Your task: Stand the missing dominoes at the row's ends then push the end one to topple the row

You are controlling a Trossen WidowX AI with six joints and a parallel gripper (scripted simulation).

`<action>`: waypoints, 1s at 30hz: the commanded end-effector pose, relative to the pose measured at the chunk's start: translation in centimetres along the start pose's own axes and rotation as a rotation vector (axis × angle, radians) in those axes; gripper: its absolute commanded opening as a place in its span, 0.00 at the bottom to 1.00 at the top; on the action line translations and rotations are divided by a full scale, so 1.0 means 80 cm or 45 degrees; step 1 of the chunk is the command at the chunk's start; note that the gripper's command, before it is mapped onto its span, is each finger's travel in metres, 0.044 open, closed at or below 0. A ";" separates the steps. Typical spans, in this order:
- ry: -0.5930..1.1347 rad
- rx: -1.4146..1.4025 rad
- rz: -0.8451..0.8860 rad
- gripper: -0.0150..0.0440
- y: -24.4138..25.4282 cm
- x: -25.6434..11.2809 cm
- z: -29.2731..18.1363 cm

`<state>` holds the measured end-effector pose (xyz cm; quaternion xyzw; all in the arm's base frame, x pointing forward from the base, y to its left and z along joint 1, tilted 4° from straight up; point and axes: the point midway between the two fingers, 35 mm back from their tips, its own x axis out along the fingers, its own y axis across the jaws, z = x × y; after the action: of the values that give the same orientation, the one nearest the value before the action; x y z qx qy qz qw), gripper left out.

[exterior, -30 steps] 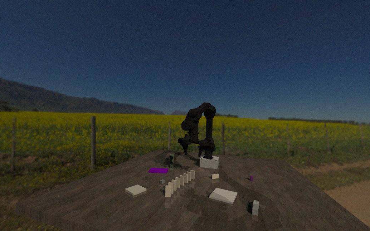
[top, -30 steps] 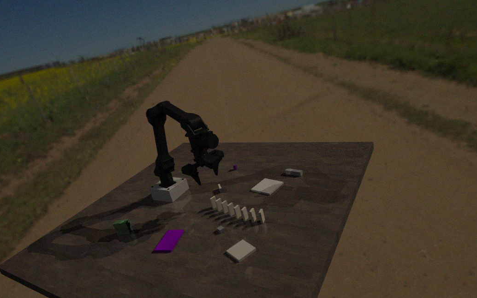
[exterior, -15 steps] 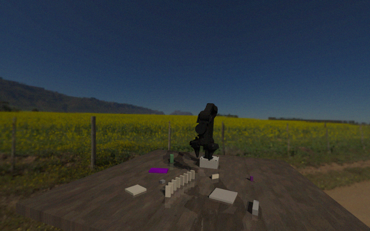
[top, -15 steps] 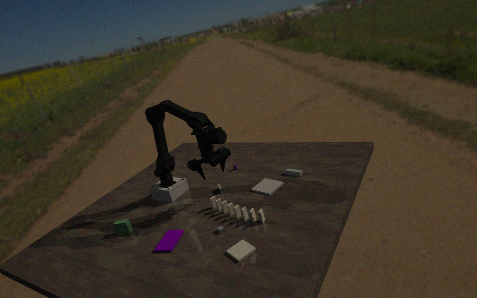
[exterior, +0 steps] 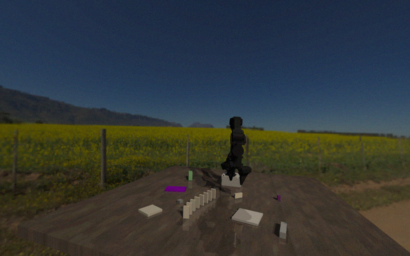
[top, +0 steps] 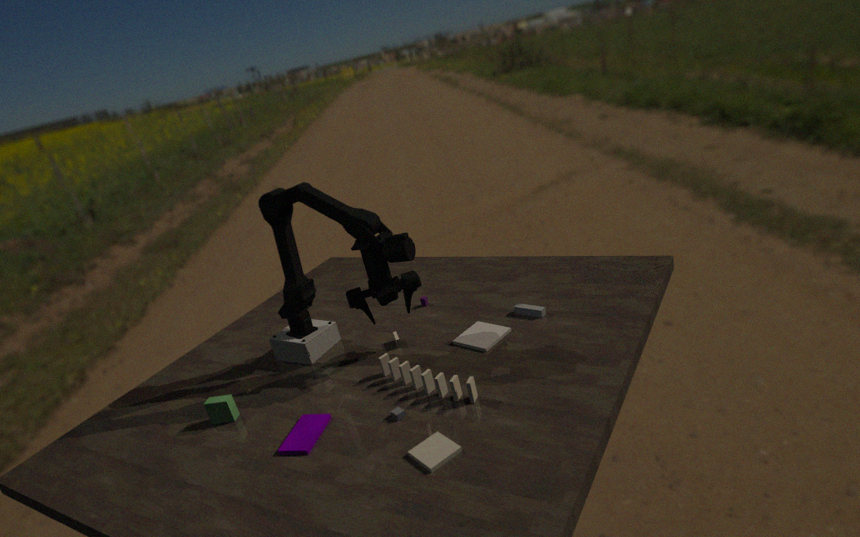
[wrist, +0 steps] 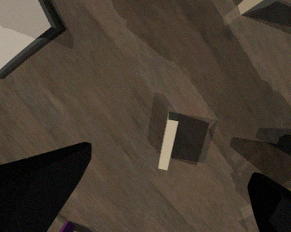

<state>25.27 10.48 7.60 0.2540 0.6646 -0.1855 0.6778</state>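
Several cream dominoes stand in an evenly spaced row (top: 428,381) (exterior: 201,199); the domino at its arm-side end (top: 384,363) (exterior: 213,193) is partly in the wrist view's top right corner. A loose cream domino (top: 396,336) (exterior: 238,195) (wrist: 168,145) rests on its long narrow edge, apart from the row, on the side toward the large white slab. My gripper (top: 392,317) (exterior: 236,181) (wrist: 170,166) is wide open and empty, pointing down above the loose domino. In the wrist view the domino lies between the two fingertips, well below them.
A white slab (top: 481,337) (exterior: 247,216) (wrist: 13,39), grey bar (top: 529,310) (exterior: 282,230) and small purple block (top: 423,302) (exterior: 278,197) lie beyond the loose domino. Across the row are a small grey block (top: 397,414), cream slab (top: 434,451), purple slab (top: 306,434) and green block (top: 222,409).
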 end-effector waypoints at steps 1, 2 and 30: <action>-0.004 0.018 -0.009 1.00 0.000 0.022 -0.002; -0.004 0.018 -0.009 1.00 0.000 0.036 -0.001; -0.003 0.018 -0.009 0.91 -0.002 0.101 -0.002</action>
<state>25.52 11.25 -0.25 0.2570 0.6640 -0.1883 0.6765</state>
